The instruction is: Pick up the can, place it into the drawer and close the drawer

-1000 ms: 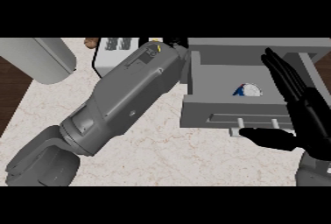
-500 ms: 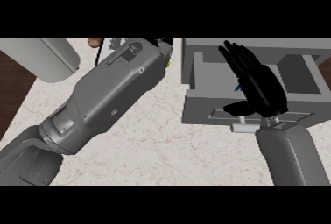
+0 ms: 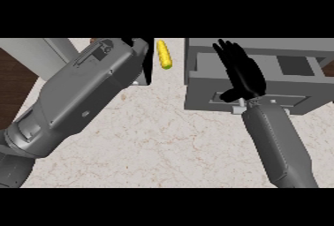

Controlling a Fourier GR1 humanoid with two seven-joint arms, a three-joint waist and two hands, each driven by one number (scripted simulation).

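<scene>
Looking steeply down at the pale marbled counter top (image 3: 163, 141), I see my right hand (image 3: 241, 75), black and flat with its fingers straight and spread, lying over the grey box-shaped drawer unit (image 3: 209, 95) at the upper right. The fingertips point toward the far edge, and the thumb sits low near the drawer's front face, just above the grey right forearm (image 3: 277, 145) that comes in from the lower right. That hand is open and holds nothing that I can see. The can named in the task does not show anywhere from this view, so I cannot tell where it is; the black hand covers much of the drawer's inside. My grey left forearm (image 3: 72, 97) crosses the left half of the view on a slant, its top end reaching the far edge; the left hand itself is hidden, so I cannot tell its state. Just right of that arm's end lies a small yellow corn cob with a green tip (image 3: 164, 54), apart from the drawer unit.
</scene>
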